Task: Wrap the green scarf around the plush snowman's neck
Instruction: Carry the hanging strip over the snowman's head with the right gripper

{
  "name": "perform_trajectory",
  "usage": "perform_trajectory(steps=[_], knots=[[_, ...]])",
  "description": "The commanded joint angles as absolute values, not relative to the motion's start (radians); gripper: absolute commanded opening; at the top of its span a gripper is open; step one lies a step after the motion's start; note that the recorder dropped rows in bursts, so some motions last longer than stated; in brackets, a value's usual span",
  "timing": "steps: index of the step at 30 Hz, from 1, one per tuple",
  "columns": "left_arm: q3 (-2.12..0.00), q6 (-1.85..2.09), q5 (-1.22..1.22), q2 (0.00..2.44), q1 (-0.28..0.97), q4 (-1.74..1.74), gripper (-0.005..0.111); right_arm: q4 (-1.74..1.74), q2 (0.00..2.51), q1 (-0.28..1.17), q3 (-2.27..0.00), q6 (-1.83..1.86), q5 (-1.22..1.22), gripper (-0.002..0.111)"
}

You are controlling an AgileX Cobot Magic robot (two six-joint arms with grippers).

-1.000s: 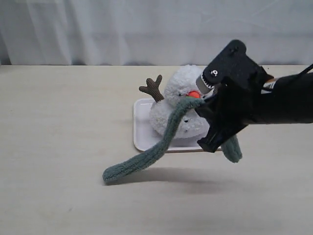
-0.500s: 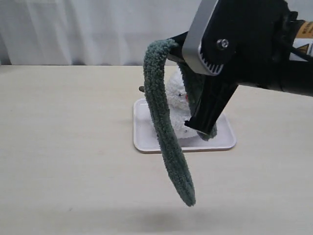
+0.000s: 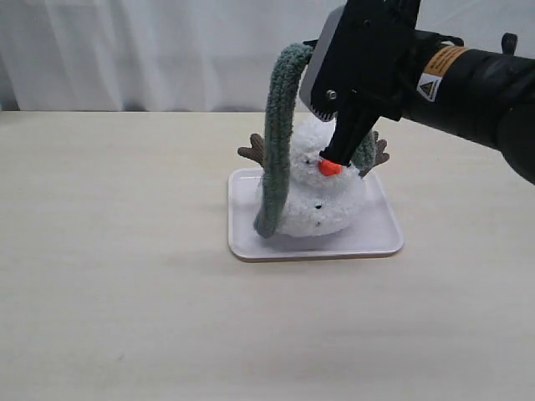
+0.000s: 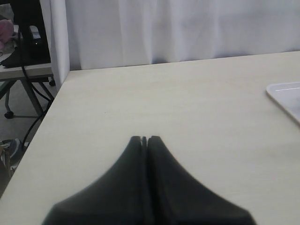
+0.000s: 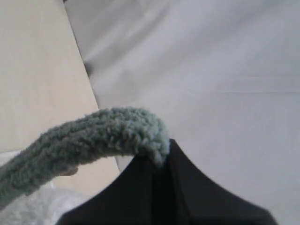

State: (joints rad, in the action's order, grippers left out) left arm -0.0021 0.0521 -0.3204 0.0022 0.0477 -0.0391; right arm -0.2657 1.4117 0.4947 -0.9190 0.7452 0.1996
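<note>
A pale curtain hangs behind the far edge of the light counter, and a white tray sits near its middle, a little toward the far edge. A second ago the plush snowman already sat upright on that tray, with the long end of the green scarf trailing toward the near edge. Now it still sits upright, orange nose facing the near edge.

The right pincer has risen above the head and pinches the scarf near its fold. The scarf arches over the top: one end hangs down the side facing the left edge, its tip reaching the tray, and the other shows beside the twig arm on the right-edge side.

So the scarf straddles the head but is not yet around the snowman's neck. My judgement is that it must come down and cross in front.

The left pincer is pressed together, empty, near the left edge, well apart from the tray.
</note>
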Motion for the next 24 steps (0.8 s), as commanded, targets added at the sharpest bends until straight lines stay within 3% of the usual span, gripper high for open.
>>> perform_trajectory(steps=[1, 15, 24], knots=[[0.000, 0.051, -0.310, 0.000, 0.046, -0.040, 0.000, -0.271, 1.458, 0.433, -0.925, 0.755, 0.337, 0.004], [0.000, 0.051, -0.310, 0.000, 0.046, -0.040, 0.000, -0.144, 1.662, 0.416, -1.075, 0.781, 0.366, 0.004], [0.000, 0.051, -0.310, 0.000, 0.046, -0.040, 0.000, 0.465, 1.752, 0.416, -1.187, 1.106, 0.342, 0.004]])
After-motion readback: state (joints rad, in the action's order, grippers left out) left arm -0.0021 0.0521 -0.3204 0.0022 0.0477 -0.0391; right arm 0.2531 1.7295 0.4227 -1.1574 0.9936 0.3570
